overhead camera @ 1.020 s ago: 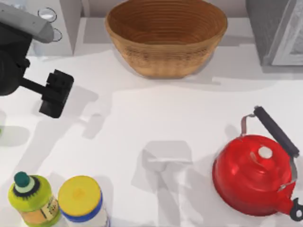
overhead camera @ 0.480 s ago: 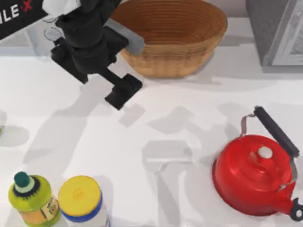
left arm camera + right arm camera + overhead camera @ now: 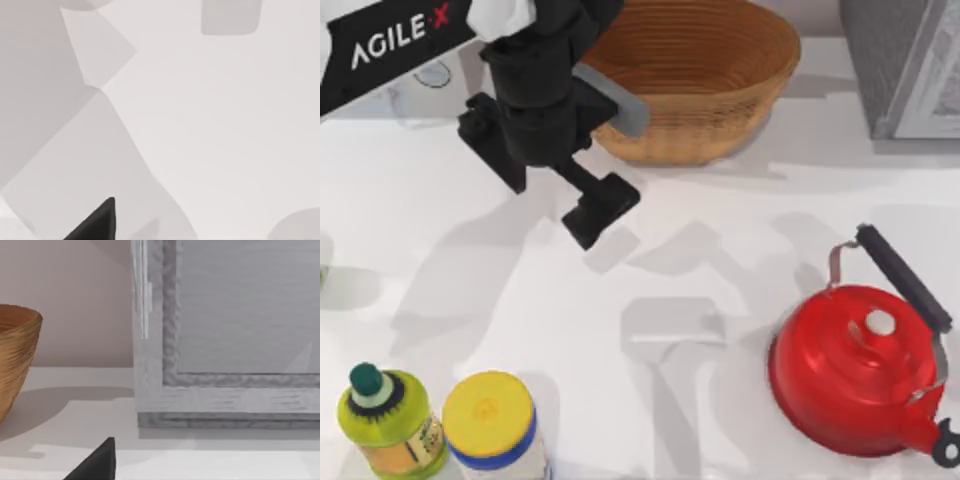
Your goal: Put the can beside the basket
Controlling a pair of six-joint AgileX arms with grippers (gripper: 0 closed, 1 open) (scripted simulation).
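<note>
On the white table (image 3: 740,230), the large round light-brown wicker basket (image 3: 690,70) sits far centre. I cannot pick out the can. The left gripper (image 3: 601,208), its grip unreadable, hovers just beside the basket and risks clipping it.

Overhead camera facing table (image 3: 740,230), right wrist sharing basket (image 3: 15,355)
</note>
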